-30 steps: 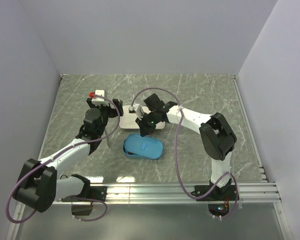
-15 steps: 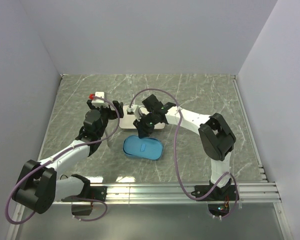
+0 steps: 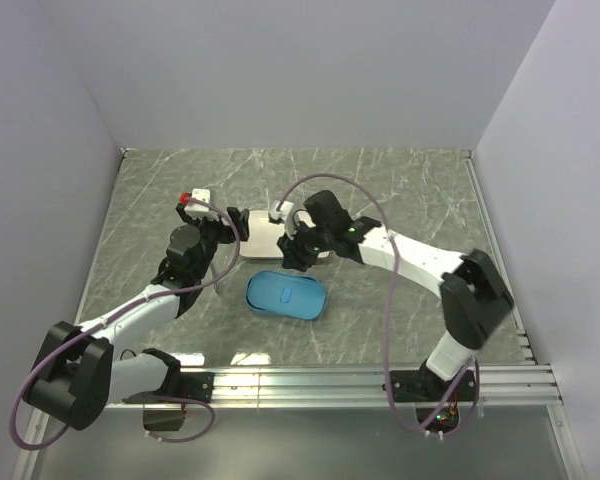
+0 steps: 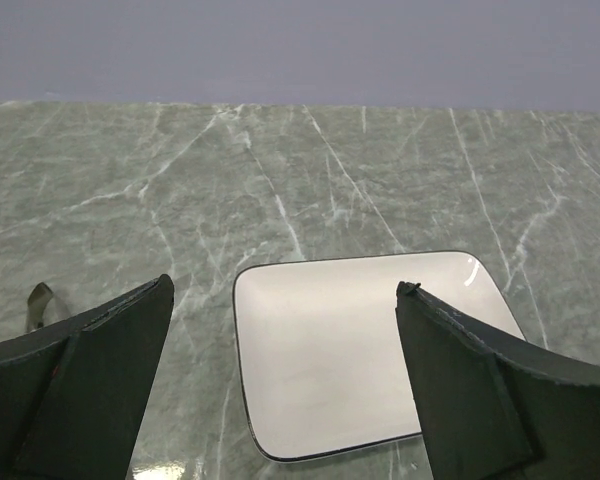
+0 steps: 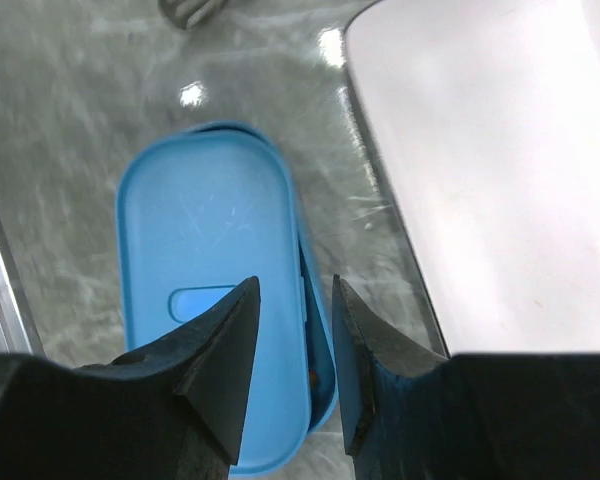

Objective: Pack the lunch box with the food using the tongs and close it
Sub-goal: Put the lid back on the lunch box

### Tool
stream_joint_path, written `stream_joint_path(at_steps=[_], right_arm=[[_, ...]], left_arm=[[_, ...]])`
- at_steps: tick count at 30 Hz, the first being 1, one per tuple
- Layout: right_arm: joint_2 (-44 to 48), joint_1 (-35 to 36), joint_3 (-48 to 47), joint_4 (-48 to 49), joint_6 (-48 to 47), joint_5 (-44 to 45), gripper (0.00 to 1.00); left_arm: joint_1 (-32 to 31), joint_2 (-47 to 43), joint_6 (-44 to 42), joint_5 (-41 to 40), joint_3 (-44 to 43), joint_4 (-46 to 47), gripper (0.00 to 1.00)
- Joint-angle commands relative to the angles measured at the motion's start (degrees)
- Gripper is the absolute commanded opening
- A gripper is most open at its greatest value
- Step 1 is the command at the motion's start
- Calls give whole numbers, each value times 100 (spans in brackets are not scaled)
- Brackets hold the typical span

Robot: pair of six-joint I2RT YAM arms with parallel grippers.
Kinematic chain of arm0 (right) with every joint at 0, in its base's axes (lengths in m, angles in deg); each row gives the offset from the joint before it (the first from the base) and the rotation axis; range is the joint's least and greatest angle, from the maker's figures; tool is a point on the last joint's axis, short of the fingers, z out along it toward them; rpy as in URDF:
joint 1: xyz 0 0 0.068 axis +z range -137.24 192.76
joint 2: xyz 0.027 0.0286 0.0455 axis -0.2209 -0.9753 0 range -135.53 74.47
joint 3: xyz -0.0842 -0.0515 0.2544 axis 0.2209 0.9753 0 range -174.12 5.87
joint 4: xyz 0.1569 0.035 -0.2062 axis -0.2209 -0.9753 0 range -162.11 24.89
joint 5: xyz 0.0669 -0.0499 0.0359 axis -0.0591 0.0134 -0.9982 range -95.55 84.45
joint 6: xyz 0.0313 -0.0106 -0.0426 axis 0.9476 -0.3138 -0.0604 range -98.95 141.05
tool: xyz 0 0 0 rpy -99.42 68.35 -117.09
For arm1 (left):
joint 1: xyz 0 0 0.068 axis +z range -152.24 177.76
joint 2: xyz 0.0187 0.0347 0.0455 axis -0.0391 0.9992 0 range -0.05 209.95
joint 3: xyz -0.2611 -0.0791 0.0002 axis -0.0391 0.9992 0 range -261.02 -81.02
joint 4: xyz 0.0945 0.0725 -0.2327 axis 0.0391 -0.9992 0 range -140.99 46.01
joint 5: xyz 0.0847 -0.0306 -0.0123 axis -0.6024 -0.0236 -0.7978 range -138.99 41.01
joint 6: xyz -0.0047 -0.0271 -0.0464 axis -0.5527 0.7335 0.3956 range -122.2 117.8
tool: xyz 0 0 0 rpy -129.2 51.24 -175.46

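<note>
Right gripper (image 5: 294,290): jaws slightly parted, empty, above lidded lunch box (image 5: 200,240) | left gripper (image 4: 285,288): jaws spread wide, empty, over white plate (image 4: 360,340)

Lunch box (image 3: 286,295) just before plate (image 3: 258,236)

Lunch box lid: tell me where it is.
In the top view the lid lies askew on the lunch box, near the middle of the table, just nearer the robot than the white plate.

Left arm (image 3: 130,305) and right arm (image 3: 410,257) crowd frame centre around white rectangular plate (image 3: 263,235), bright blue lidded plastic lunch box (image 3: 285,295). Grey marble counter (image 3: 410,185) open along top, upper right.
</note>
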Motion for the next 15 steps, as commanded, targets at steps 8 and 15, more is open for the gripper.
stream_joint_path(at_steps=[8, 15], right_arm=[[2608, 24, 1897, 1757, 2403, 3076, 43], [2805, 120, 2609, 1335, 4108, 3868, 42]], left_arm=[[-80, -473, 1, 982, 206, 335, 98], [-124, -571, 177, 824, 162, -113, 97]])
